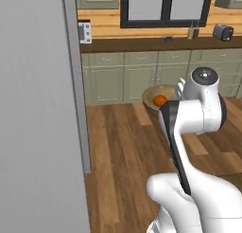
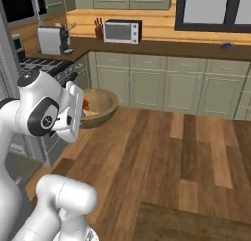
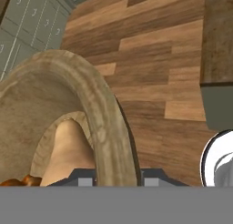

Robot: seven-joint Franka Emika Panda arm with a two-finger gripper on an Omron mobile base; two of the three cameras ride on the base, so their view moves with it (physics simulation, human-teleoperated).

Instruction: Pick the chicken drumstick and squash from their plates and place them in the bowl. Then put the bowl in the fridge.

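My gripper point(image 3: 117, 180) is shut on the thick rim of the wooden bowl point(image 3: 105, 123), one fingertip inside and one outside. The bowl hangs in the air over the wood floor, in front of my arm point(image 1: 158, 95) point(image 2: 102, 107). Inside it lies the pale tan squash point(image 3: 68, 150). Beside the squash is the orange-brown chicken drumstick point(image 3: 25, 180), which shows as an orange spot in the base views point(image 1: 159, 100) point(image 2: 86, 104). The light-grey fridge point(image 1: 33, 109) stands tall at the left, close to the base. The plates are out of view.
Green cabinets point(image 2: 147, 83) under a dark counter line the far wall, with a microwave point(image 2: 122, 31) and a toaster point(image 2: 51, 39) on top. A stove point(image 2: 46, 64) stands at the left. A dark counter corner point(image 3: 218, 59) lies low on the right.
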